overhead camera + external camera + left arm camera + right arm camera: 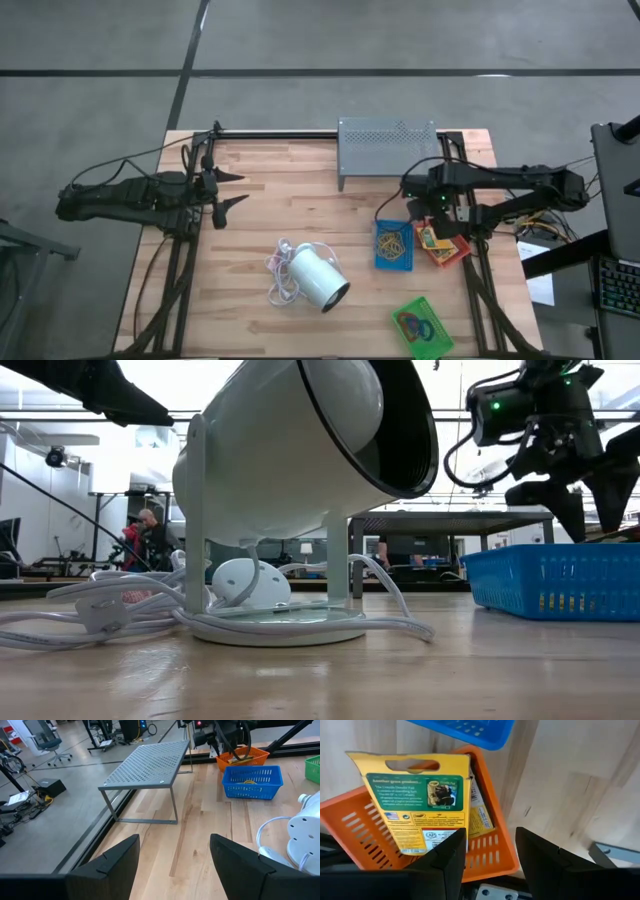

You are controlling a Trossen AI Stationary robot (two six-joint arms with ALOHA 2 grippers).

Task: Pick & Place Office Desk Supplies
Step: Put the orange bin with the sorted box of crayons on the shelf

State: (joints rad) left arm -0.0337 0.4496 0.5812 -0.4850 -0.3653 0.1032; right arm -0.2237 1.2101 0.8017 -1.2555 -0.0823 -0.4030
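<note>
An orange-red tray (485,855) at the table's right holds yellow printed boxes (415,800); one box stands on end in it, leaning on the tray wall. My right gripper (490,857) hangs open just above this tray (445,248), pointing down, with nothing between its fingers. Left of it sits a blue tray (393,246) with tan rubber bands (391,240). A green tray (422,327) near the front edge holds red and blue loops. My left gripper (225,190) waits open above the table's left side.
A big white cylinder with a white cord (315,277) lies in the table's middle front. A grey perforated stand (388,148) sits at the far edge. Bare wood lies between the stand and the trays. People show in the room beyond (148,535).
</note>
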